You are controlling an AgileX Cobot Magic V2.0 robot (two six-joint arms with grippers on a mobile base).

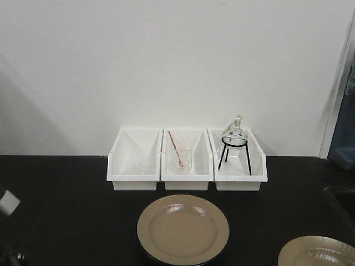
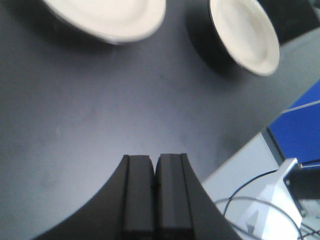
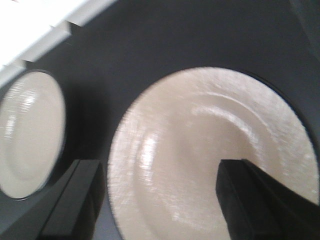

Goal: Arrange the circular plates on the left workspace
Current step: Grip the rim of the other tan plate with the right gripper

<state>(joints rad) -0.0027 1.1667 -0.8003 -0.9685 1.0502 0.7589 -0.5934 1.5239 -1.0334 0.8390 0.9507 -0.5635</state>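
Two tan circular plates lie on the black countertop (image 1: 66,188). One plate (image 1: 183,230) sits in the middle, in front of the bins; the other plate (image 1: 319,252) is at the bottom right, cut by the frame edge. My right gripper (image 3: 165,195) hovers open over the right plate (image 3: 210,155), one finger (image 3: 82,200) just outside its left rim, the other finger (image 3: 255,200) above its surface. The middle plate (image 3: 27,132) shows to the left. My left gripper (image 2: 155,170) is shut on nothing above bare countertop, with both plates (image 2: 110,17) (image 2: 245,32) farther ahead.
Three white bins (image 1: 187,160) stand in a row against the wall; the middle one holds glassware with a red rod, the right one a glass flask on a black stand (image 1: 234,145). The counter's front edge (image 2: 240,160), cables and a blue cabinet (image 2: 300,125) appear right of the left gripper.
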